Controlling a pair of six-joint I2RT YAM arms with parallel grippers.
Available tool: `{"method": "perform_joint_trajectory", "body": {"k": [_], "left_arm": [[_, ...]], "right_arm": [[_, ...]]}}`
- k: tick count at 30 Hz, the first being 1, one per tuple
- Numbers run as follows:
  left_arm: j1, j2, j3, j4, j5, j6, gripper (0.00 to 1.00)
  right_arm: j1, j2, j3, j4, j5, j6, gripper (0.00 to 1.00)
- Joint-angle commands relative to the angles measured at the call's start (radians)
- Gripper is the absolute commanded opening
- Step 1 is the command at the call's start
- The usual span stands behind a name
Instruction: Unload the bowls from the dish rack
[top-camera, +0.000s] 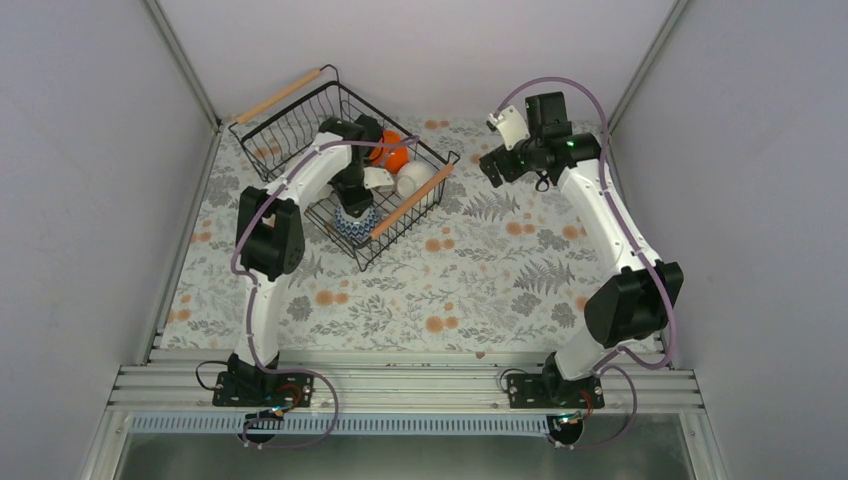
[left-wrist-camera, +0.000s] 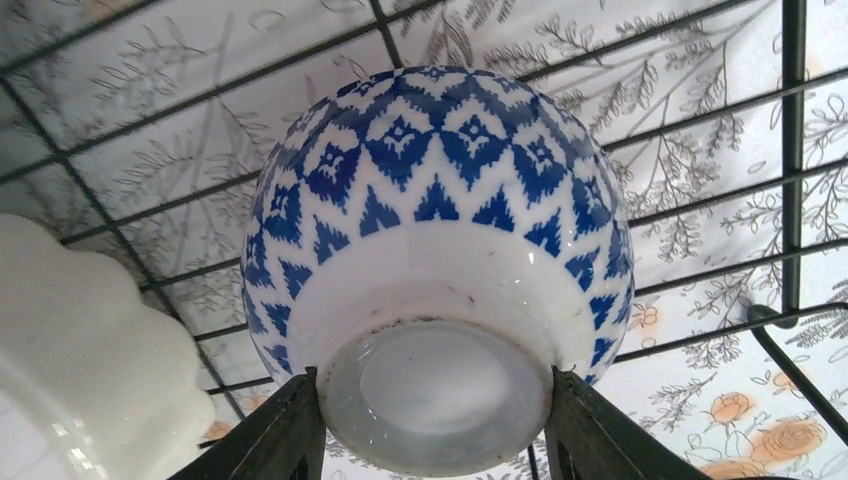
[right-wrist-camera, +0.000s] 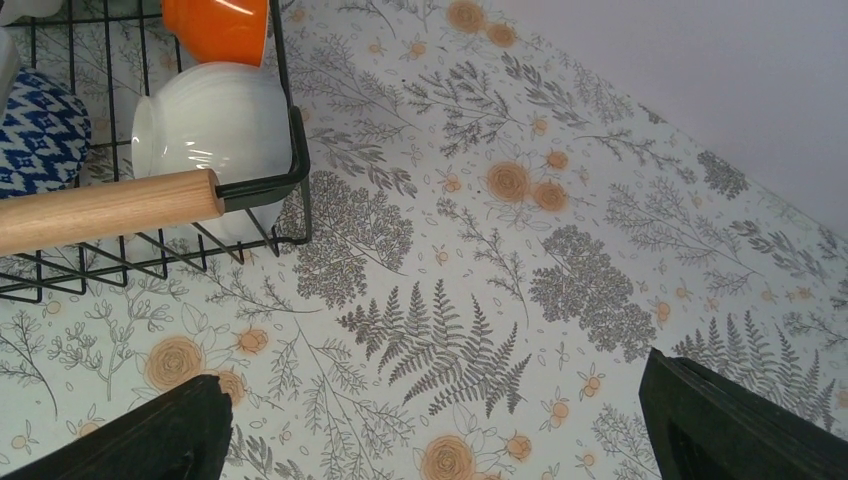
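Floral cloth (top-camera: 480, 280), grey ferns and orange blossoms on white, covers the table in the top view. It is boxed in by plain pale walls (top-camera: 400, 40) with metal rails (top-camera: 183, 60) in the corners. The dish rack (top-camera: 290, 125) sits at an angle at the far left, holding an orange bowl (top-camera: 395, 152), a plain white bowl (top-camera: 413, 180) and a scalloped white bowl (top-camera: 377, 178). The left gripper (top-camera: 355, 212) reaches down into its near end, onto the blue-patterned bowl (top-camera: 357, 226). The right gripper (top-camera: 497, 165) hangs over the cloth, apart from the rack.

From the left wrist, the blue-patterned bowl shows its foot, with a finger pressed against each side of the foot ring. The jaws are half closed and gripping it above the wire floor, the scalloped white bowl just beside.

From the right wrist, the jaws are spread wide with nothing between them, only cloth below. The rack's corner and wooden handle (right-wrist-camera: 110, 208) show at upper left.
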Motion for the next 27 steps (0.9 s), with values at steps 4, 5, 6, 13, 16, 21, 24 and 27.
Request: {"method": "perform_joint_trajectory", "body": {"k": [4, 5, 6, 13, 16, 21, 24, 27], "left_arm": [[-0.006, -0.039, 0.153, 0.011, -0.040, -0.062, 0.06], [-0.007, -0.053, 0.170, 0.010, -0.034, -0.070, 0.05], [-0.006, -0.065, 0.186, 0.011, -0.032, -0.080, 0.04], [-0.007, -0.113, 0.349, 0.012, 0.022, -0.169, 0.02], [-0.007, -0.134, 0.398, 0.014, 0.092, -0.194, 0.02], [-0.006, -0.201, 0.401, 0.072, 0.226, -0.230, 0.02], [-0.007, -0.237, 0.369, 0.115, 0.324, -0.247, 0.02], [-0.009, -0.254, 0.351, 0.142, 0.420, -0.263, 0.02]], "right_arm": [[0.003, -0.074, -0.003, 0.056, 0.037, 0.012, 1.00], [0.002, -0.081, -0.002, 0.062, 0.036, 0.018, 1.00], [0.001, -0.087, 0.000, 0.067, 0.034, 0.023, 1.00], [-0.024, -0.098, 0.073, 0.043, -0.154, 0.076, 1.00], [-0.030, -0.088, 0.088, 0.021, -0.330, 0.106, 1.00], [-0.032, -0.047, 0.087, 0.026, -0.566, 0.151, 1.00], [-0.031, 0.000, 0.089, 0.049, -0.676, 0.167, 1.00], [-0.033, 0.089, 0.137, 0.028, -0.779, 0.173, 1.00]]}}
